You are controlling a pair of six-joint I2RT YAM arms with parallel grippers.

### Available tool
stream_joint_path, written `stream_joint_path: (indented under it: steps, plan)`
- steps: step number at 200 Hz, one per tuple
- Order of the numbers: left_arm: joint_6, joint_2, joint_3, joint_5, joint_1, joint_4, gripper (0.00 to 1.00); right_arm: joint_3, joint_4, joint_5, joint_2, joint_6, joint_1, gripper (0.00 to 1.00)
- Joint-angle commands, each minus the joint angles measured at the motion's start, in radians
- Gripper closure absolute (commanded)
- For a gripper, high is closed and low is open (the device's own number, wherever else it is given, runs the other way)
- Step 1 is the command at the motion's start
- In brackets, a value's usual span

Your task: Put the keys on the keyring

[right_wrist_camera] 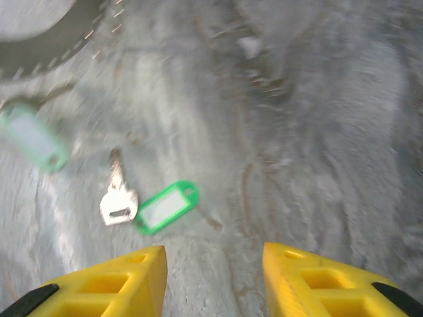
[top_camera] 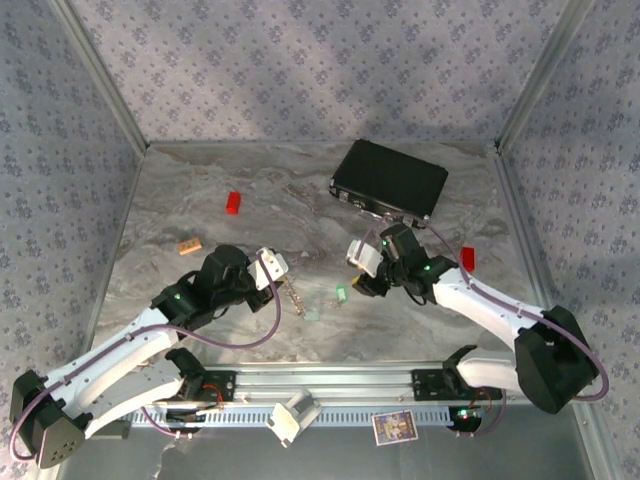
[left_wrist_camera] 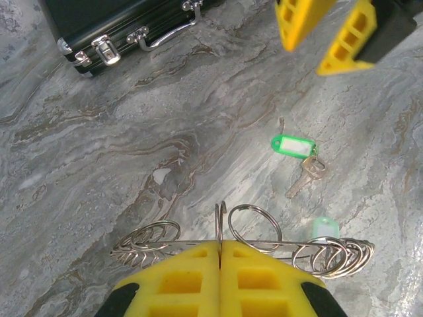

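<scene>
beside the key (left_wrist_camera: pixel 305 176), white-labelled green tag (left_wrist_camera: pixel 293 145)

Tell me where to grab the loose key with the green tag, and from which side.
Probably the green tag, pinched across its short width from straight above. The key lies flat on the table, its thin blade offering little to catch; the tag has two straight parallel sides.

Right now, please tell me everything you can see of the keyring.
The keyring is thin silvery metal wire, seen almost edge-on, carrying many small split rings bunched toward both ends, with one standing up near the middle. The left gripper is shut on its middle and holds it roughly level over the marble table. Whether it touches the pale green tag beside it is unclear.
</scene>
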Motion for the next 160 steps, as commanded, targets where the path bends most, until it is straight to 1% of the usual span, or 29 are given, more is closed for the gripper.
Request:
stream_joint_path:
  steps: [1, 19, 30, 36, 44, 78, 132, 160]
  plan:
    - [-0.003, -0.014, 0.006, 0.021, 0.001, 0.041, 1.00, 0.014, -0.045, -0.066, 0.037, -0.278, 0.023, 0.59]
    - [0.000, -0.019, 0.003, 0.018, 0.001, 0.043, 1.00, 0.023, -0.087, 0.015, 0.091, -0.358, 0.072, 0.59]
    - [0.001, -0.019, 0.003, 0.019, 0.000, 0.048, 1.00, 0.033, -0.097, 0.055, 0.128, -0.381, 0.089, 0.60]
    - [0.001, -0.017, 0.003, 0.019, 0.001, 0.052, 1.00, 0.041, -0.109, 0.053, 0.145, -0.390, 0.094, 0.63]
    - [0.001, -0.013, 0.003, 0.019, 0.001, 0.055, 1.00, 0.053, -0.114, 0.045, 0.165, -0.391, 0.101, 0.64]
    - [0.002, -0.006, 0.006, 0.018, 0.000, 0.050, 1.00, 0.074, -0.071, 0.001, 0.217, -0.396, 0.111, 0.63]
    - [0.005, -0.006, 0.003, 0.016, 0.000, 0.052, 1.00, 0.126, -0.072, -0.005, 0.298, -0.426, 0.120, 0.63]
    - [0.005, -0.002, 0.004, 0.016, 0.000, 0.048, 1.00, 0.151, -0.108, -0.011, 0.337, -0.451, 0.131, 0.70]
